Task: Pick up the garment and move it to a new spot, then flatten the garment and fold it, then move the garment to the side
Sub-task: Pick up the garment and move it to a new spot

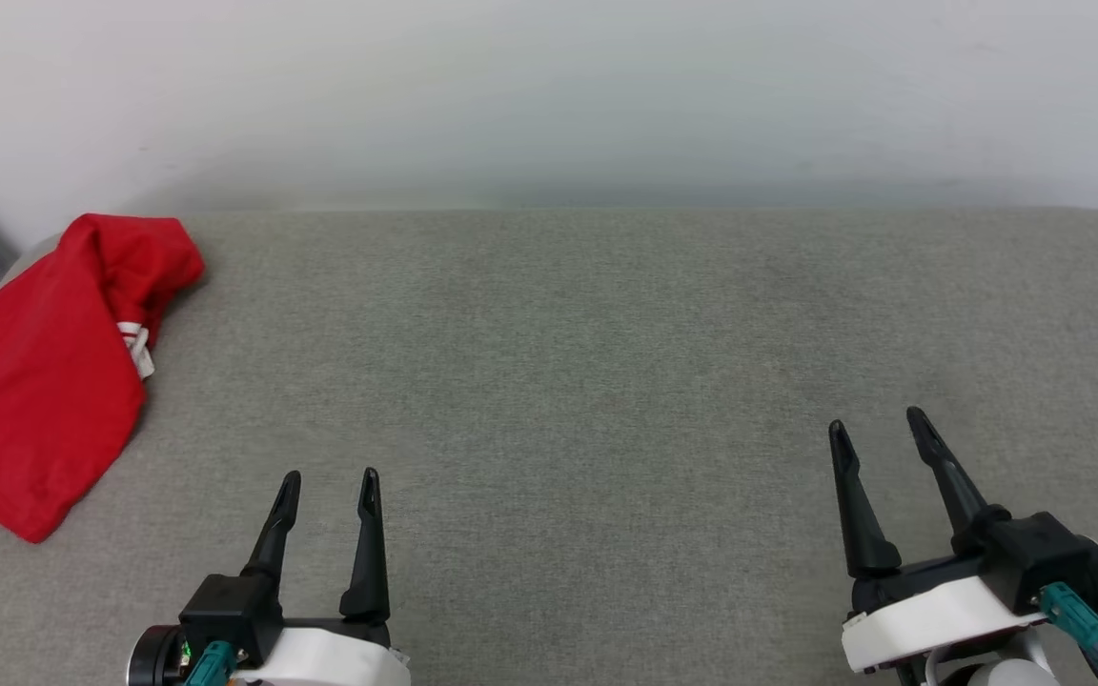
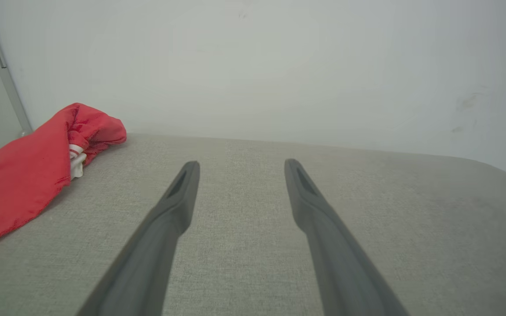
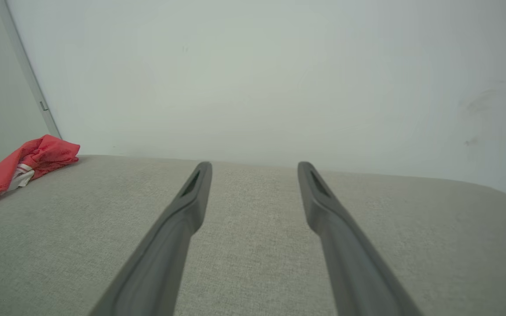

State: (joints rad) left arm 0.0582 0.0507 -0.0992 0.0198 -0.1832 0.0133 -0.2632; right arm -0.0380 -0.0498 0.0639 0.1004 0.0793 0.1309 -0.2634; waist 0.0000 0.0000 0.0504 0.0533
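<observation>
Shirt [image 1: 44, 391] lies bunched far left; left gripper [image 1: 331, 474], spread empty like right gripper [image 1: 874, 419], should pinch a thick fold.

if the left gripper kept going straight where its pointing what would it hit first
Nothing close: the left gripper points across the grey surface, with the garment well off to its left. It would probably reach the white wall behind, though a slight downward tilt could graze the surface first.
</observation>
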